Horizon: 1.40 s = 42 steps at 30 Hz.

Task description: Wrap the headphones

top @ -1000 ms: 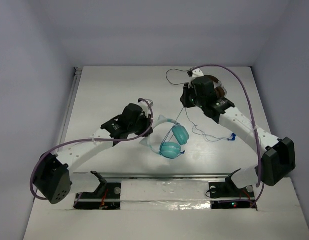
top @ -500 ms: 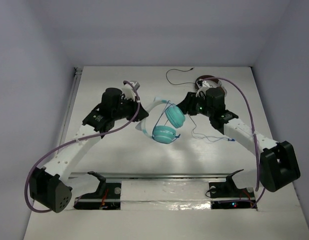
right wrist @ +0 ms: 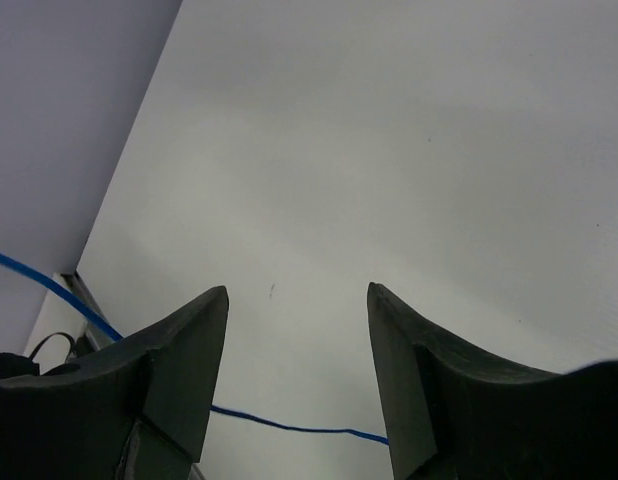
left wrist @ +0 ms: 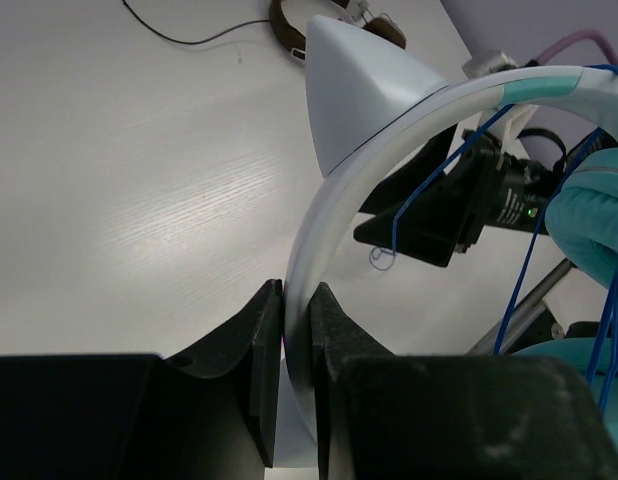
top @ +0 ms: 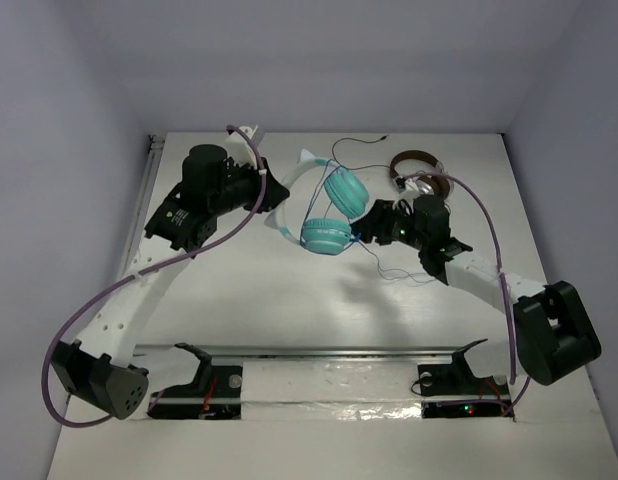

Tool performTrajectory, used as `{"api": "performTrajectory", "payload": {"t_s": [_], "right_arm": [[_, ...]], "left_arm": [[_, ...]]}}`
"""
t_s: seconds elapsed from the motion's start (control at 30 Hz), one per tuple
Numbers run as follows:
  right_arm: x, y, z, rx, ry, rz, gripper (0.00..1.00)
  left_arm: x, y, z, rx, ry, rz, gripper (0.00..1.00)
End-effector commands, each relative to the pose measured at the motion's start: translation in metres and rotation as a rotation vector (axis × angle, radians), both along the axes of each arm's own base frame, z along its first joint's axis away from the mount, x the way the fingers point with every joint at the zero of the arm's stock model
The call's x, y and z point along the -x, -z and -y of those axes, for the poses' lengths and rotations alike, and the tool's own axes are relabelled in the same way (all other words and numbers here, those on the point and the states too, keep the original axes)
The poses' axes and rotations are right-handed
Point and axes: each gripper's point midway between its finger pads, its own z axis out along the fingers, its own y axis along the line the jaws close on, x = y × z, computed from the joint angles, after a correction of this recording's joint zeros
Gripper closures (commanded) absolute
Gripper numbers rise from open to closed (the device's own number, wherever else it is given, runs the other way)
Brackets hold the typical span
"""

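The headphones (top: 326, 234) hang in the air at the table's middle back, two teal ear cups below a pale headband (top: 289, 190) with pointed ears. My left gripper (top: 267, 192) is shut on the headband (left wrist: 389, 130), which is pinched between the jaws of the left gripper (left wrist: 294, 295). The thin blue cable (top: 389, 268) trails from the cups down to the table. My right gripper (top: 363, 231) stands open just right of the lower cup. In the right wrist view the blue cable (right wrist: 289, 425) crosses low between the spread fingers of the right gripper (right wrist: 297, 295), touching neither.
Brown-and-silver headphones (top: 421, 172) with a black cable (top: 354, 150) lie at the back right, behind the right arm. A metal rail (top: 319, 352) runs along the near edge by the arm bases. White walls close the table's left, back and right.
My left arm has raised the headphones and carried them back and left. My right gripper has opened and swung forward and left, down beside the lower ear cup.
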Motion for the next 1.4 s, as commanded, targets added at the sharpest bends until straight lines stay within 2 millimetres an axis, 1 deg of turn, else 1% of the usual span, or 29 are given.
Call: {"api": "performTrajectory", "payload": {"t_s": [0.0, 0.03, 0.1, 0.13, 0.17, 0.2, 0.23, 0.27, 0.3, 0.33, 0.37, 0.4, 0.43, 0.5, 0.53, 0.57, 0.6, 0.63, 0.67, 0.73, 0.83, 0.97, 1.03, 1.1, 1.13, 1.17, 1.27, 1.3, 1.37], "right_arm": [[-0.005, -0.009, -0.003, -0.040, -0.007, 0.067, 0.35], [-0.003, -0.005, -0.003, -0.038, -0.016, 0.059, 0.35], [-0.002, -0.003, -0.002, -0.046, -0.008, 0.053, 0.35], [-0.003, -0.003, 0.001, -0.049, 0.017, 0.055, 0.37], [-0.002, -0.001, 0.004, -0.052, 0.036, 0.049, 0.38], [-0.003, -0.004, 0.007, -0.054, 0.058, 0.055, 0.41], [-0.008, -0.015, 0.017, -0.055, 0.130, 0.083, 0.52], [-0.009, -0.015, 0.022, -0.049, 0.166, 0.069, 0.60], [-0.010, -0.021, 0.027, -0.049, 0.193, 0.077, 0.79], [-0.014, -0.031, 0.037, -0.049, 0.258, 0.099, 0.91], [-0.016, -0.033, 0.043, -0.041, 0.297, 0.091, 1.00], [-0.015, -0.029, 0.049, -0.016, 0.325, 0.064, 1.00], [-0.017, -0.029, 0.056, -0.003, 0.367, 0.062, 1.00], [-0.009, -0.036, 0.064, -0.008, 0.394, 0.070, 1.00], [-0.003, -0.032, 0.067, -0.009, 0.399, 0.070, 0.87], [0.000, -0.033, 0.070, -0.014, 0.407, 0.081, 0.74], [0.007, -0.047, 0.071, -0.044, 0.400, 0.124, 0.62], [0.013, -0.038, 0.072, -0.041, 0.386, 0.120, 0.46], [0.018, -0.039, 0.068, -0.045, 0.356, 0.129, 0.41], [0.020, -0.029, 0.065, -0.035, 0.329, 0.113, 0.33], [0.019, -0.005, 0.063, 0.001, 0.320, 0.056, 0.31], [0.004, 0.010, 0.078, 0.058, 0.426, 0.024, 0.29], [-0.005, 0.011, 0.083, 0.083, 0.474, 0.013, 0.28], [-0.013, 0.027, 0.086, 0.118, 0.508, -0.029, 0.28], [-0.019, 0.027, 0.088, 0.124, 0.532, -0.037, 0.28], [-0.023, 0.041, 0.089, 0.152, 0.542, -0.067, 0.28], [-0.031, 0.047, 0.081, 0.154, 0.521, -0.077, 0.30], [-0.033, 0.058, 0.078, 0.169, 0.502, -0.099, 0.32], [-0.030, 0.064, 0.066, 0.147, 0.442, -0.119, 0.38]], "left_arm": [[-0.009, -0.046, -0.001, 0.059, -0.023, 0.094, 1.00], [-0.010, -0.056, -0.002, 0.064, -0.026, 0.112, 1.00], [-0.013, -0.060, -0.001, 0.061, -0.032, 0.119, 1.00], [-0.017, -0.068, -0.004, 0.064, -0.043, 0.133, 1.00], [-0.020, -0.069, -0.004, 0.065, -0.047, 0.134, 1.00], [-0.021, -0.072, -0.004, 0.064, -0.050, 0.142, 1.00], [-0.022, -0.077, -0.004, 0.068, -0.055, 0.152, 1.00], [-0.027, -0.077, -0.008, 0.063, -0.072, 0.150, 1.00], [-0.028, -0.078, -0.007, 0.067, -0.072, 0.152, 1.00], [-0.029, -0.082, -0.006, 0.077, -0.071, 0.157, 1.00], [-0.031, -0.084, -0.004, 0.085, -0.069, 0.162, 1.00], [-0.033, -0.086, -0.004, 0.088, -0.074, 0.165, 1.00], [-0.034, -0.089, -0.004, 0.093, -0.078, 0.171, 1.00], [-0.037, -0.090, -0.002, 0.098, -0.077, 0.173, 1.00], [-0.040, -0.091, -0.005, 0.100, -0.086, 0.175, 1.00], [-0.041, -0.093, -0.005, 0.101, -0.089, 0.180, 1.00], [-0.042, -0.094, -0.005, 0.102, -0.091, 0.179, 1.00], [-0.041, -0.096, -0.005, 0.106, -0.090, 0.184, 1.00], [-0.044, -0.099, -0.007, 0.109, -0.098, 0.190, 1.00], [-0.045, -0.103, -0.006, 0.118, -0.096, 0.196, 1.00], [-0.044, -0.111, -0.007, 0.123, -0.097, 0.211, 1.00], [-0.042, -0.127, -0.008, 0.131, -0.097, 0.236, 1.00], [-0.040, -0.131, -0.008, 0.135, -0.094, 0.242, 1.00], [-0.039, -0.134, -0.008, 0.143, -0.091, 0.247, 1.00], [-0.038, -0.136, -0.008, 0.148, -0.088, 0.249, 1.00], [-0.037, -0.138, -0.007, 0.152, -0.086, 0.250, 1.00], [-0.035, -0.139, -0.007, 0.151, -0.081, 0.250, 1.00], [-0.035, -0.139, -0.009, 0.147, -0.088, 0.251, 1.00], [-0.038, -0.141, -0.013, 0.144, -0.103, 0.254, 1.00]]}}
